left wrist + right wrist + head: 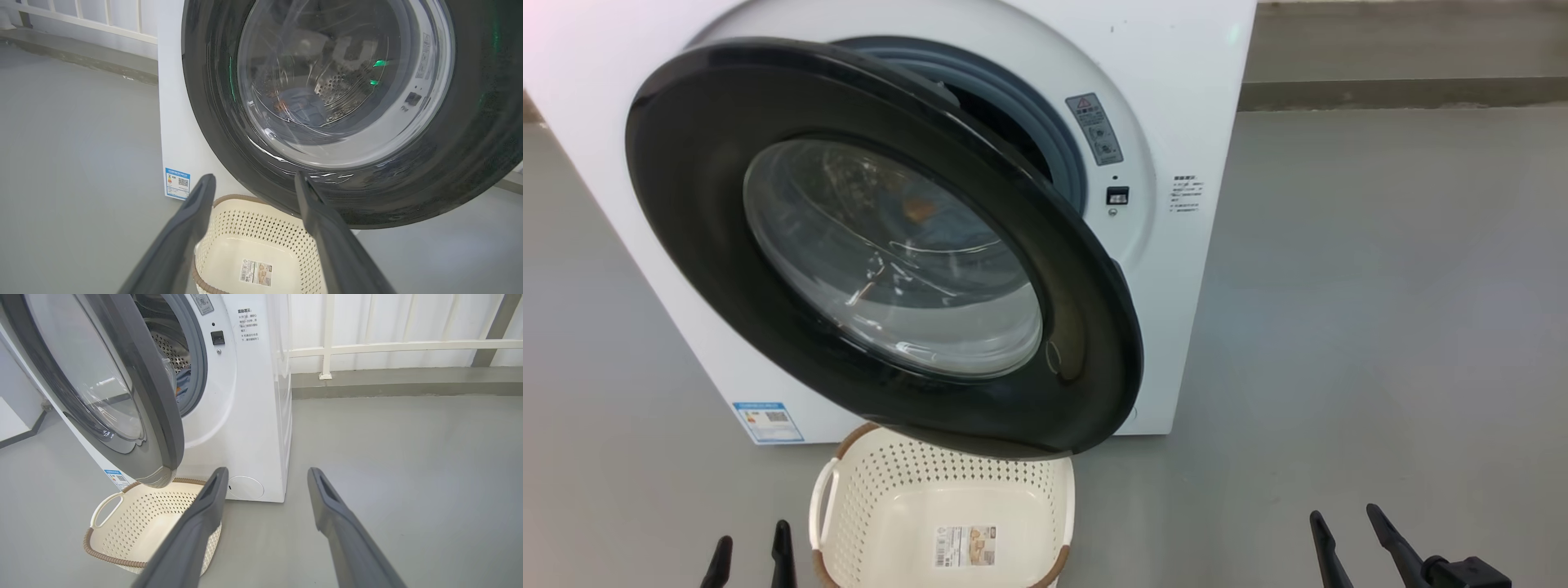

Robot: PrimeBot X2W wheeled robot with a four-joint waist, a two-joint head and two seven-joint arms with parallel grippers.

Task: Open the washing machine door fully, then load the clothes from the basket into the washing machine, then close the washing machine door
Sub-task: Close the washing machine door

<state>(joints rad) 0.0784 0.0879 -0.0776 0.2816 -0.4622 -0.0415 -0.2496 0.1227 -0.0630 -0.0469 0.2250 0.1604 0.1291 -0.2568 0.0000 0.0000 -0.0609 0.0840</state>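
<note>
- Left gripper: at 7 o'clock in head view, fingers spread as wide as they go, gripping nothing, touching nothing; near basket's left handle.
- Right gripper: at 5 o'clock, likewise spread wide and empty, above floor, well apart from basket and washer.
- Door: ajar, hinged at 9 o'clock, free edge swung out at 3 o'clock. Grey gasket showing in the gap at 1 o'clock. Lower rim hanging over basket's far edge.
- Washer: at 11 o'clock, white, with blue sticker low on its front at 7 o'clock.
- Clothes: inside drum, low down, seen through door glass in left wrist view. Blue with an orange patch. Glimpsed too through the gap in right wrist view.
- Basket: at 6 o'clock on floor before washer, between the grippers, nearer the left. Paper label on its bottom in plain sight.
</note>
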